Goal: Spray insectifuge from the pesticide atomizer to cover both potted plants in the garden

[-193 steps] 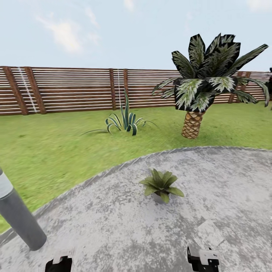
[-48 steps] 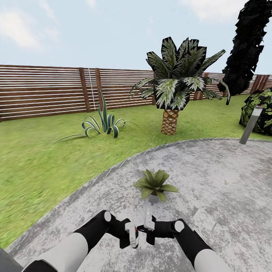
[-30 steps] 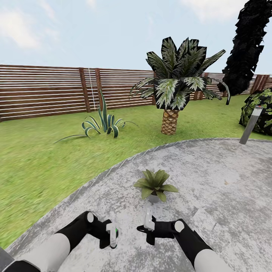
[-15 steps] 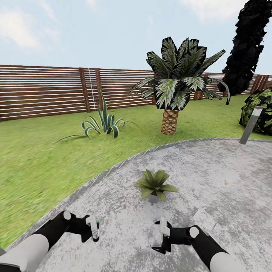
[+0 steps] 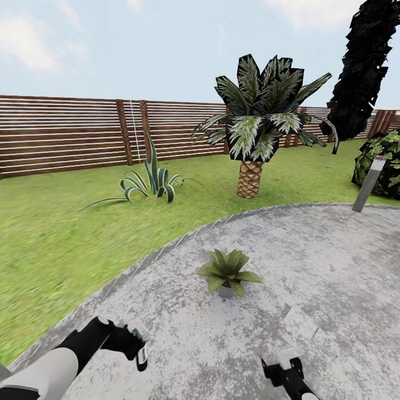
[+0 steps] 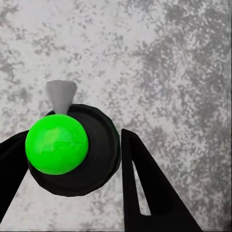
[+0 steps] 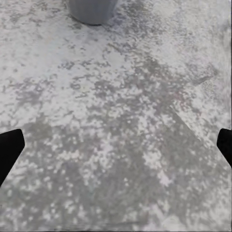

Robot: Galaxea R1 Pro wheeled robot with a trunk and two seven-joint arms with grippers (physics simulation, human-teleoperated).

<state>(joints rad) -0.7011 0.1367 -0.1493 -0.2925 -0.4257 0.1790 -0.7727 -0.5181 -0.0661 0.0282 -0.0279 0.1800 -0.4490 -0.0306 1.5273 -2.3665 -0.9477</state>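
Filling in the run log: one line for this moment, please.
left gripper: shut on sprayer | right gripper: open | potted plant: on patio, ahead

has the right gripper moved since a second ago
Yes. The right gripper has pulled back from the potted plant toward the robot and out to its right, now low over the paved patio.

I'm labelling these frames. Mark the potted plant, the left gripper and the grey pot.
potted plant [image 5: 226,268], head view, centre of its leaf rosette.
left gripper [image 6: 92,159], left wrist view, midway between fingertips.
grey pot [image 7: 92,10], right wrist view, its side wall.
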